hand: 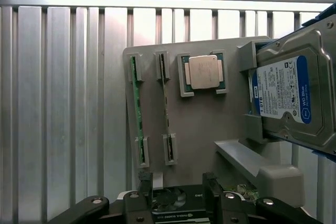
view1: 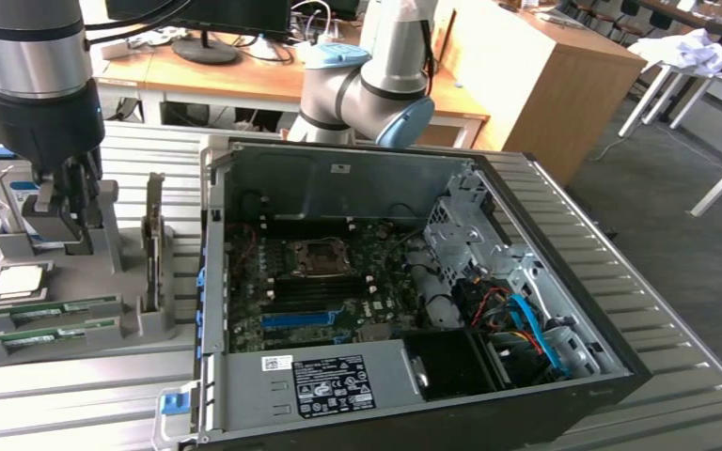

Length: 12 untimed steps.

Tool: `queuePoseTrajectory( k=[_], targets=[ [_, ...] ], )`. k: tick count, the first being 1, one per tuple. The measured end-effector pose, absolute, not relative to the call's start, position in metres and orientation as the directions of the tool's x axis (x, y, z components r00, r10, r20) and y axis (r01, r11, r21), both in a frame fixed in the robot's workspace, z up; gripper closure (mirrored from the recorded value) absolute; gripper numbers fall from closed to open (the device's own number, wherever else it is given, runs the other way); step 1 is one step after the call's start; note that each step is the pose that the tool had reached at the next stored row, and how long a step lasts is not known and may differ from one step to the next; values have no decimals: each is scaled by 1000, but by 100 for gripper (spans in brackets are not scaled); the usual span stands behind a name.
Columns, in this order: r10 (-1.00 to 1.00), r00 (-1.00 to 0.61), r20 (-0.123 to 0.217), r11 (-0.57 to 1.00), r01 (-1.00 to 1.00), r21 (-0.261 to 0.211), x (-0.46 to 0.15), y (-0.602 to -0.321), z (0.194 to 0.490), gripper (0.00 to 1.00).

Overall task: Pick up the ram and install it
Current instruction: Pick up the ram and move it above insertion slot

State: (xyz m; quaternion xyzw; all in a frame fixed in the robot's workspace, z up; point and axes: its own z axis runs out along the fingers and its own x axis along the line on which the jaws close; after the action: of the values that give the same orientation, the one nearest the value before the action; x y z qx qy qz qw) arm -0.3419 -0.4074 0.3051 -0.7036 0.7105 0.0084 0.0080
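Green RAM stick sits on edge in the nearest row of the grey parts tray, which lies at the exterior view's left of the open computer case. A second RAM stick is in the row just behind it, beside the processor chip. Both are seated in their tray brackets, neither lifted.

Gripper hangs over the tray, high above one end of the second RAM stick. Its fingers are spread with nothing between them. Wrist view agrees: fingers parted, graphics card below them, both sticks well below the fingertips.

Motherboard is exposed inside the case, with the processor socket toward its far middle. Dark memory slots run just on the near side of the socket. They look unfilled, though the detail is too fine to be sure.

Progress, as a judgement: early
- No pick made. The gripper touches neither stick but is above one end of the second
- No stick in or near the case, so nothing of the install shows as done
- The whole pick and the whole install remain
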Motion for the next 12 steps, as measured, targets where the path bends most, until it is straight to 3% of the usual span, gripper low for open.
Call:
queuePoseTrajectory(
  k=[12],
  targets=[
    [-1000, -10, -23, 10, -1000, 1, -342, -407, 303, 50]
  ],
)
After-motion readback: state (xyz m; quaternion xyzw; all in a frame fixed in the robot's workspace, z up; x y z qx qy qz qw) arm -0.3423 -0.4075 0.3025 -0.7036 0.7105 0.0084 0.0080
